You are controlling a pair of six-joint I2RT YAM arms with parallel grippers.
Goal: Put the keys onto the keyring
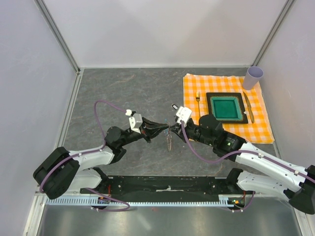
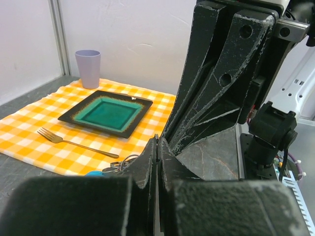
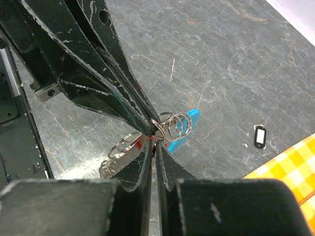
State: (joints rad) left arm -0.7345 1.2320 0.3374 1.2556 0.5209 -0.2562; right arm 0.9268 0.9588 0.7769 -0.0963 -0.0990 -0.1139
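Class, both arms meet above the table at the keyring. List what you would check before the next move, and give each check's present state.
1. The left gripper is shut on the silver-ringed chain keyring with a curved blue plastic piece: ok.
2. The keyring is lifted off the grey stone table: ok, it hangs where the grippers meet.
3. The right gripper holds the tiny silver key with a red plastic head: cannot tell, only a red sliver shows.
4. The key is threaded on a ring: cannot tell.
5. The small black-and-white oblong fob is out of the way: ok, it lies apart on the table.
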